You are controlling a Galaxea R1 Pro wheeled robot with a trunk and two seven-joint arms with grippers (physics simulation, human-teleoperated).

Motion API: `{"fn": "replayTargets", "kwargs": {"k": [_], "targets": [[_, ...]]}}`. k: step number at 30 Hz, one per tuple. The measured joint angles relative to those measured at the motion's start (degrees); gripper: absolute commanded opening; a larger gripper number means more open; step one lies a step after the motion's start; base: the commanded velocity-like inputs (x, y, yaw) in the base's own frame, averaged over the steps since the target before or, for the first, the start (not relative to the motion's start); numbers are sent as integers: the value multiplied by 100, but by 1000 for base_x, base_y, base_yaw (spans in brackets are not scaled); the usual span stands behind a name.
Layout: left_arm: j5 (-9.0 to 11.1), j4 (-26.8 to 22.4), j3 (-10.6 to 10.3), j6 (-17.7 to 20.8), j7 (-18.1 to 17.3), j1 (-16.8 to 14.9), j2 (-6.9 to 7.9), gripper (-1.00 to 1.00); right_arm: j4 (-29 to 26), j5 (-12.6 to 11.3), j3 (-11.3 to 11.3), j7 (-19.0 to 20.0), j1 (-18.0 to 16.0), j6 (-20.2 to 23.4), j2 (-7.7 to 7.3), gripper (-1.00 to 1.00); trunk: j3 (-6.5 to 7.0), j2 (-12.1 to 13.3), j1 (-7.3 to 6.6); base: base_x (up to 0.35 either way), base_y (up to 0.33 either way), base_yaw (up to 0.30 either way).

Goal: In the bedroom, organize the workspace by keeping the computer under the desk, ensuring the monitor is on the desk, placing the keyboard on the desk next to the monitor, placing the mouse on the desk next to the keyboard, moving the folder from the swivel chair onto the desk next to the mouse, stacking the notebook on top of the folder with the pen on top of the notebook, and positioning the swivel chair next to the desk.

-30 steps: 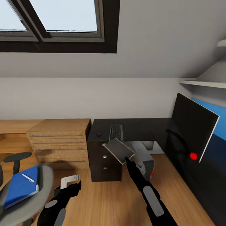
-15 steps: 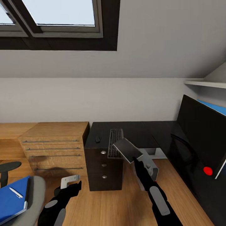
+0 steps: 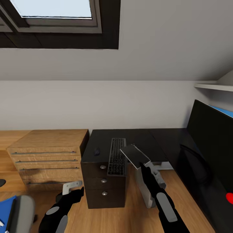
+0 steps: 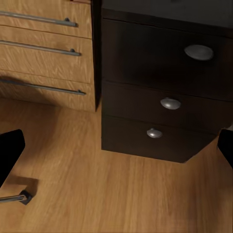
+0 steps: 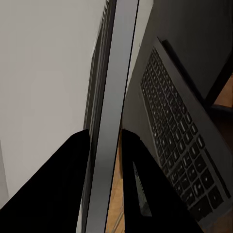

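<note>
1. While the right end effector (image 3: 141, 165) is raised over the near edge of the surface (image 3: 145, 139), its two fingers (image 5: 63, 184) are closed on a thin grey notebook (image 3: 134, 155), pinching it by one edge so that the slab tilts in the air above the glossy black top.
2. Just beside the held notebook, the keyboard (image 3: 116, 156) lies flat on the surface, its near end reaching the front edge above the black drawer unit (image 3: 103, 184).
3. On the keyboard's far side from the notebook sits the small black mouse (image 3: 96, 150), close to it but not touching.
4. At the head view's right, the monitor (image 3: 213, 142) stands on the surface, a red dot at its lower corner.
5. Under the surface, the grey computer (image 3: 144, 192) stands on the wood floor, partly behind the right arm.
6. High above the floor in front of the drawer unit, the left end effector (image 3: 72, 189) has its fingers (image 4: 9, 150) spread wide with nothing between them.
7. At the head view's lower left corner, a grey part of the swivel chair (image 3: 22, 213) and a sliver of the blue folder (image 3: 6, 210) show.
8. A light wood cabinet (image 3: 48, 152) stands against the drawer unit's side.
</note>
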Motion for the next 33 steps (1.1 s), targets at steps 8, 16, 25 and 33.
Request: {"fn": "replayTargets", "kwargs": {"k": [8, 16, 25, 33], "targets": [[5, -95, -2, -66, -14, 191, 0, 100, 57, -2, -335, -427, 0, -4, -28, -100, -1, 0, 0, 320, -1, 0], [6, -97, 2, -69, -16, 194, 0, 100, 115, -1, -600, -533, -7, -4, -37, -100, -1, 0, 0, 309, -13, 0], [8, -97, -4, -21, -16, 194, -5, 100, 308, -7, -786, -569, -18, -71, -133, -100, -1, 0, 2, 230, -114, 0], [9, -97, -35, 0, -9, 194, -36, 100, 348, -6, -917, -572, -26, -184, -142, -100, -18, -39, 25, 18, -11, 0]]}}
